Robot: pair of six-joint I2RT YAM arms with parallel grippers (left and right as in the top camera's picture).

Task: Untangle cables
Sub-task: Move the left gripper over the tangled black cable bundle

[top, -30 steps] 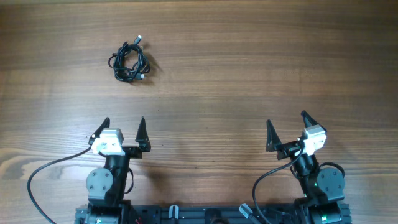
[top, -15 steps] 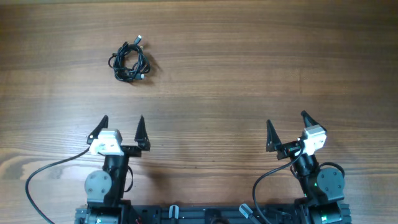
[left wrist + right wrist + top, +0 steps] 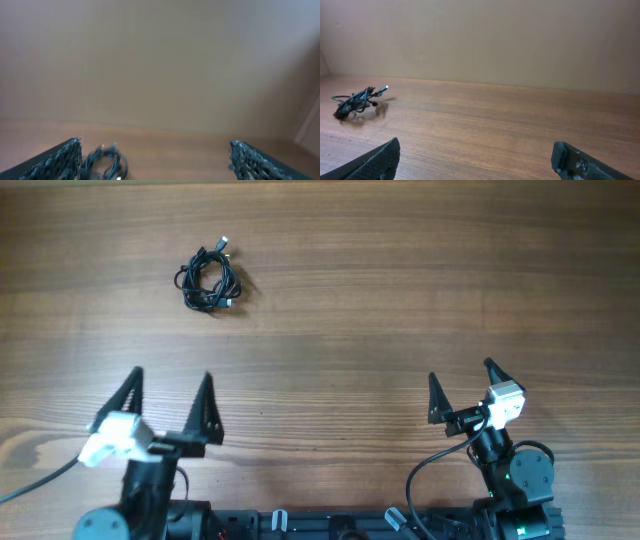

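Note:
A small tangled bundle of black cables (image 3: 209, 278) lies on the wooden table at the far left. It shows blurred low in the left wrist view (image 3: 104, 164) and far left in the right wrist view (image 3: 357, 100). My left gripper (image 3: 168, 392) is open and empty, raised near the front left, well short of the bundle. My right gripper (image 3: 461, 383) is open and empty near the front right, far from the cables.
The wooden table (image 3: 400, 290) spreads bare around the bundle. A plain beige wall (image 3: 485, 40) rises behind the far edge. The arm bases and their black supply cables sit at the front edge (image 3: 330, 525).
My left arm has lifted and shifted left, its fingers now looking larger and wider apart from overhead. The right arm and the cable bundle have not moved.

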